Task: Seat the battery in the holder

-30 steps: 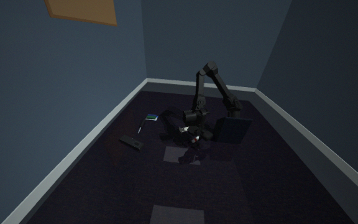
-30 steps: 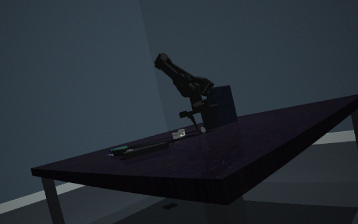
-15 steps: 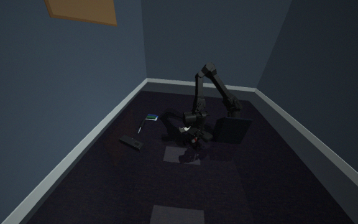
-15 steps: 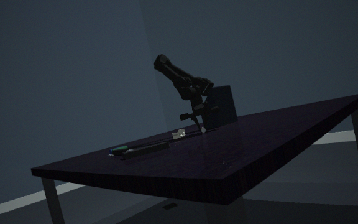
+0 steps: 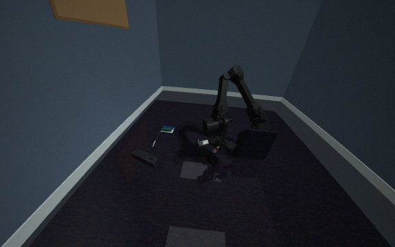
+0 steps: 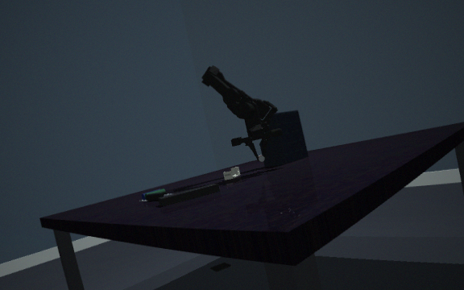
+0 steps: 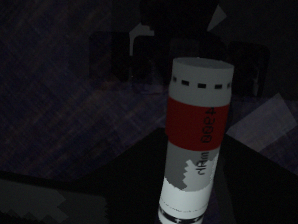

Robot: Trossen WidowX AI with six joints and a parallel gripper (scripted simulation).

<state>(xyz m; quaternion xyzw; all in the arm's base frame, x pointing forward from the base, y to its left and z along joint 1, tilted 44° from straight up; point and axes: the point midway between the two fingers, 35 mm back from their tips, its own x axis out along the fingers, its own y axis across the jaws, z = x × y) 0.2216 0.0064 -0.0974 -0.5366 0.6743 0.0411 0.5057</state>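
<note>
The battery [image 5: 215, 150] [image 6: 261, 158] [image 7: 197, 122], white and grey with a red band, is between the fingers of my gripper [image 5: 217, 147] [image 6: 258, 157] [image 7: 189, 140]. The gripper is shut on it and holds it a little above the table. In the wrist view the battery leans slightly, its plain grey end at the top and its lower end cut off by the frame edge. The pale holder [image 5: 203, 142] [image 6: 232, 174] stands on the table close beside the gripper, apart from the battery. Its spring and lip are too small to tell apart.
A dark blue upright panel [image 5: 256, 144] [image 6: 286, 138] stands close behind the gripper. A long dark box-like object [image 5: 145, 157] [image 6: 189, 195], a thin pen-like object [image 5: 156, 138] and green and blue items [image 5: 167, 129] [image 6: 155, 194] lie on the holder's other side.
</note>
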